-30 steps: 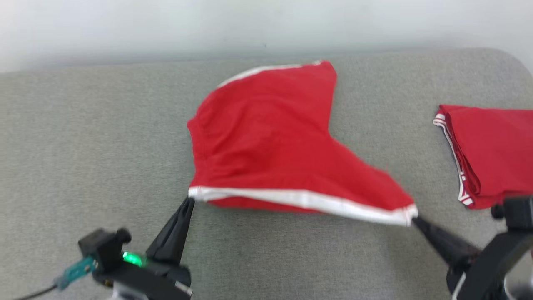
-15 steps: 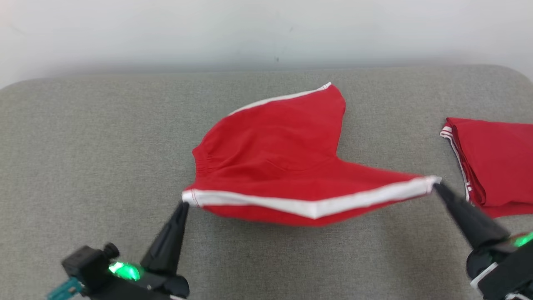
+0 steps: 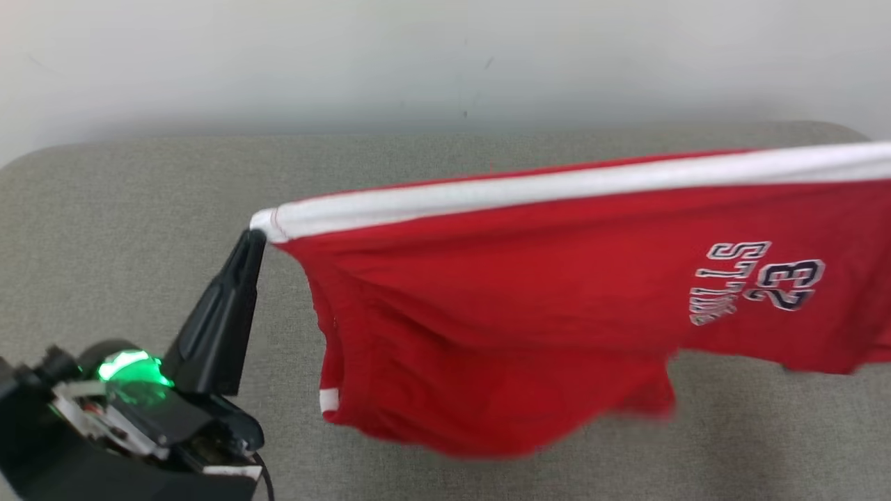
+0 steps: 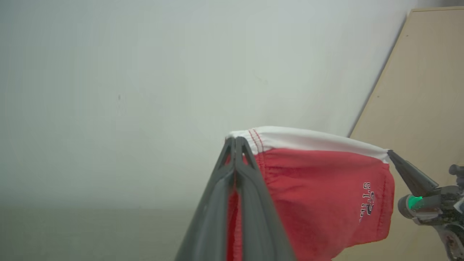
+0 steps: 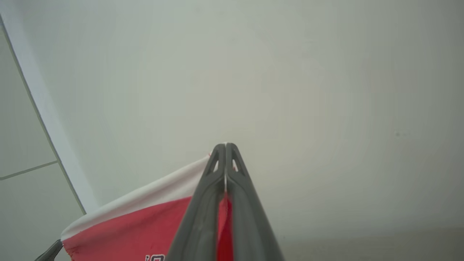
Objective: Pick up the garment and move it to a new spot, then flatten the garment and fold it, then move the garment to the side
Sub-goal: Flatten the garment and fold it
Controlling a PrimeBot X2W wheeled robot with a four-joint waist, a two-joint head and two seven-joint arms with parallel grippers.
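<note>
The garment [image 3: 529, 306] is a pair of red shorts with a white band and a white-edged dark "23" print. It hangs in the air above the grey cushioned surface [image 3: 139, 209], stretched by its white band between my two grippers. My left gripper [image 3: 254, 236] is shut on the band's left corner, also clear in the left wrist view [image 4: 235, 139]. My right gripper [image 5: 225, 145] is shut on the other corner, with red cloth [image 5: 145, 224] hanging beside its fingers. The left wrist view shows the right gripper [image 4: 389, 153] at the garment's [image 4: 319, 195] far corner.
A pale wall [image 3: 445, 56] rises behind the grey surface. A beige panel [image 4: 427, 90] stands to the right in the left wrist view. The grey surface extends bare to the left of and behind the hanging shorts.
Both grippers have raised the garment off the surface and pulled its white band taut, so the shorts now hang showing the printed side. The camera has tilted; the folded red cloth at right has left view.
</note>
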